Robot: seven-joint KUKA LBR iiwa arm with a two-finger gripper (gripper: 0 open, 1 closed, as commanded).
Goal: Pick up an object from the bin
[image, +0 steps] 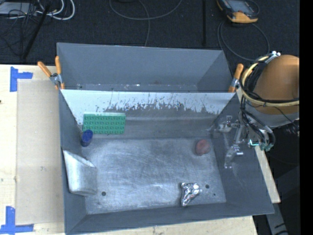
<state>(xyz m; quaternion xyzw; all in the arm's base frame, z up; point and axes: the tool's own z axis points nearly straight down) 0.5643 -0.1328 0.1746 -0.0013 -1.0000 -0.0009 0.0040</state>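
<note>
The arm comes in from the right of the frame, its rounded orange cover (pixel 278 84) sitting above the bin's right rim with dark cables looped about it. Below and to the left of the cover, the gripper (pixel 230 143) hangs low over the right side of the grey metal bin (pixel 146 72), close to the right wall. Its metal parts blend with the grey of the bin, so whether it stands wide or narrow cannot be told. The thing nearest to it is a small reddish-brown lump (pixel 202 147), roundish, lying on the bin floor just to the gripper's left, right of centre and apart from everything else. Towards the lower right of the floor, below the lump and well apart from it, lies a crumpled ball of silver foil (pixel 190 193). On the far left, a flat green studded building plate (pixel 103 124) rests against the foot of the back wall, with a small blue cylinder (pixel 86 138) just below its left corner. A pale grey folded sheet (pixel 80 174) lies in the lower left corner against the left wall.
</note>
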